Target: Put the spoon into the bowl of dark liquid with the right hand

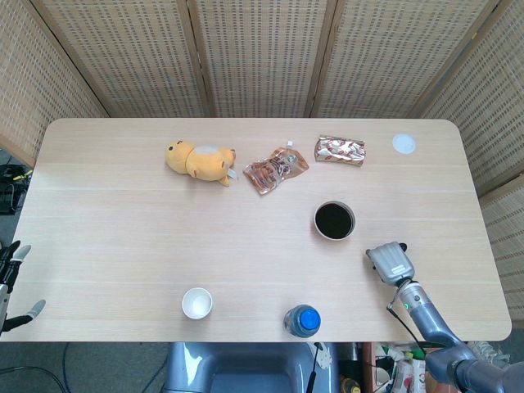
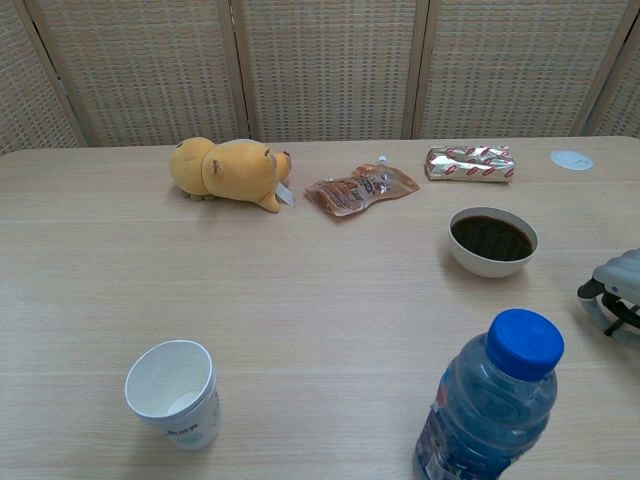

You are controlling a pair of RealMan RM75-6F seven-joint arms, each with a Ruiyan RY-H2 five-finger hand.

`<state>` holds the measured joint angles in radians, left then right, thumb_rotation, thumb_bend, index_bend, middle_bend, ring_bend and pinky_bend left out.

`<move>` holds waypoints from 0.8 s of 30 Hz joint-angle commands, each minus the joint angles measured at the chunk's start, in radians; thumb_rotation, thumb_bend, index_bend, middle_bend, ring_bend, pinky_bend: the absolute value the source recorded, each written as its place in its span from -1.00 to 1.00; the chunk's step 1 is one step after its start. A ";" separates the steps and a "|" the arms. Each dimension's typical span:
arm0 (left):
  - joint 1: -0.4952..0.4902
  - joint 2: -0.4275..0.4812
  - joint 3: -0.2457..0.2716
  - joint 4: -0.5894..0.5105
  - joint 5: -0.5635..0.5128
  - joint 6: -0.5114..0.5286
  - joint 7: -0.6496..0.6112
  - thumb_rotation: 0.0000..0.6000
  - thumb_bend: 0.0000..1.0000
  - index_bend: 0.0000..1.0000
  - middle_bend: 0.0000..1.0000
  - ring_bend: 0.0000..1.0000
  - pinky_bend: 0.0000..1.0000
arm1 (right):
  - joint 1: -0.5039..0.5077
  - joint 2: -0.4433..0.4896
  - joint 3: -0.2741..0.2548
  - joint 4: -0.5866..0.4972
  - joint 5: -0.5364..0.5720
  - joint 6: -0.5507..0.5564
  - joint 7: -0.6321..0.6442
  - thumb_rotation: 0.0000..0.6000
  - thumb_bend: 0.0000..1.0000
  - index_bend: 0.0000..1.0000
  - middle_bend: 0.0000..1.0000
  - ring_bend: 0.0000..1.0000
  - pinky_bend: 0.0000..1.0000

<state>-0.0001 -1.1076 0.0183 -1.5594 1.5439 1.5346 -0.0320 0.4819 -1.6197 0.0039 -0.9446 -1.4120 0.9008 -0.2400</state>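
Note:
The white bowl of dark liquid point(image 1: 335, 221) stands right of the table's middle, also in the chest view point(image 2: 492, 240). No spoon shows in either view. My right hand point(image 1: 391, 263) rests near the table's front right, a short way in front of and to the right of the bowl. Only its grey back shows from above. At the right edge of the chest view the right hand point(image 2: 612, 300) has its fingers curled down toward the table, with nothing visible in them. My left hand point(image 1: 11, 282) hangs off the table's left front corner, fingers apart and empty.
A yellow plush toy point(image 1: 199, 161), a brown pouch point(image 1: 275, 170) and a shiny wrapped bar point(image 1: 340, 151) lie at the back. A white disc point(image 1: 403, 144) sits at the back right. A paper cup point(image 1: 196, 303) and a blue-capped bottle point(image 1: 302, 320) stand along the front edge.

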 commanded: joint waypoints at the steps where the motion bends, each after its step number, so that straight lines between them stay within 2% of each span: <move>1: 0.001 0.000 0.000 0.002 0.001 0.001 -0.003 1.00 -0.53 -1.00 -1.00 -1.00 -1.00 | -0.002 -0.001 0.004 0.000 0.002 0.007 0.013 1.00 0.08 0.40 0.73 0.74 0.96; 7: 0.001 -0.001 0.000 0.005 0.004 0.002 -0.008 1.00 -0.53 -1.00 -1.00 -1.00 -1.00 | -0.006 0.009 0.008 -0.012 -0.002 0.026 0.036 1.00 0.26 0.49 0.76 0.77 0.99; 12: 0.001 -0.003 0.000 0.009 0.005 0.002 -0.013 1.00 -0.53 -1.00 -1.00 -1.00 -1.00 | -0.012 0.040 0.019 -0.060 -0.005 0.060 0.051 1.00 0.32 0.52 0.77 0.78 0.99; 18: -0.001 -0.006 -0.001 0.014 0.008 0.002 -0.020 1.00 -0.53 -1.00 -1.00 -1.00 -1.00 | -0.018 0.132 0.048 -0.218 0.008 0.094 0.090 1.00 0.36 0.53 0.78 0.78 1.00; 24: -0.005 -0.009 -0.003 0.018 0.009 -0.001 -0.025 1.00 -0.53 -1.00 -1.00 -1.00 -1.00 | -0.007 0.265 0.093 -0.459 0.038 0.086 0.181 1.00 0.38 0.54 0.79 0.79 1.00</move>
<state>-0.0045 -1.1160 0.0157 -1.5417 1.5531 1.5337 -0.0572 0.4682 -1.4313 0.0673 -1.2921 -1.3922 0.9886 -0.1128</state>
